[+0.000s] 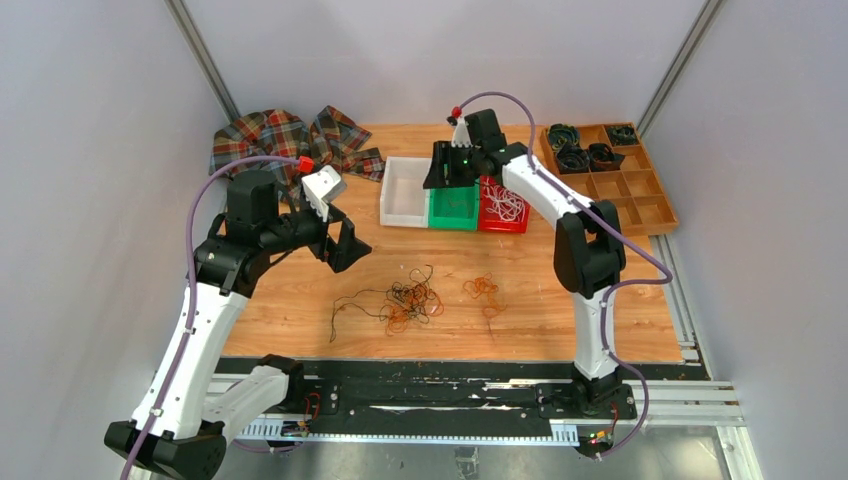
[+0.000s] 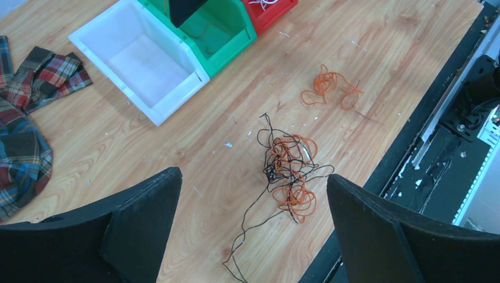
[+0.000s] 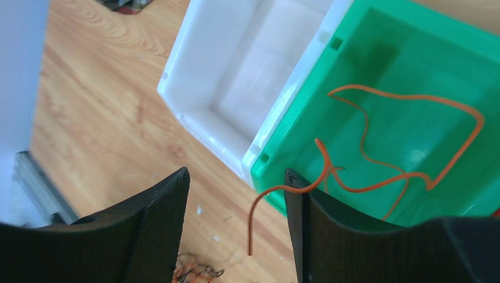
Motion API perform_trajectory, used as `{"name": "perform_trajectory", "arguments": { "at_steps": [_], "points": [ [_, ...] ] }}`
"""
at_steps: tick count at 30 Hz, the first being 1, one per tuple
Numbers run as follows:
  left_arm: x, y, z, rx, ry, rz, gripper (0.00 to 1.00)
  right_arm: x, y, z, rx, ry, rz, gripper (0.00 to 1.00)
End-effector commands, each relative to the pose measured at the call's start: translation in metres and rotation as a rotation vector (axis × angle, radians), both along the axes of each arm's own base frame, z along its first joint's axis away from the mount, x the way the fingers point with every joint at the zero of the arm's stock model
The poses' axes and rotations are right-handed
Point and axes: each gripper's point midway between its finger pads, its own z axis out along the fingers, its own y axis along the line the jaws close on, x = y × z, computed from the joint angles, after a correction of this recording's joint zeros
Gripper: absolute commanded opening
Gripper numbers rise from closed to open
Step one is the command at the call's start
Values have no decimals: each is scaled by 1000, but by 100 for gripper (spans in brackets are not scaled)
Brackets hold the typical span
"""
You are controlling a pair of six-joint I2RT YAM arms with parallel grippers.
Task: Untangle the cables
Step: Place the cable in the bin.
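Two wiry cable tangles (image 2: pixel 289 171) on woodgrain table (image 2: pixel 177 141)

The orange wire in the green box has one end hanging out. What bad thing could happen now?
1. The orange wire droops its loose end over the green box rim, right beside the open right fingers. It might snag as they pull away and get dragged out.
2. In the clump, black and orange wires are knotted together. The open left fingers above it may lift the whole bundle, not one wire.
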Motion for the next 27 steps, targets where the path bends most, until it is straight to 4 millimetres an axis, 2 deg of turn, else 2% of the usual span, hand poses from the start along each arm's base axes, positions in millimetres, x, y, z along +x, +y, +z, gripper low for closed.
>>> {"name": "perform_trajectory", "arguments": {
  "at_steps": [1,5,13,16,18,20,24,27],
  "points": [
    [-2,1,10,-4,-36,-9,98,-37,4,13,142,287,61,62],
    [-2,1,10,-4,-36,-9,98,-57,2,12,169,379,85,64],
    [-3,1,11,-1,-47,-10,98,-110,-8,-16,212,599,176,66],
    [-3,1,11,0,-47,-12,98,-121,-20,-26,144,625,159,66],
    [-2,1,10,-1,-45,-14,98,-120,-37,-35,16,608,102,66],
    [-2,0,9,-3,-38,-16,98,-116,-47,-35,-55,577,64,66],
    [-1,-1,9,-4,-33,-18,98,-107,-54,-22,-93,509,30,67],
    [-1,0,11,-2,-41,-16,98,-95,-52,-4,-92,425,25,65]
  ]
}}
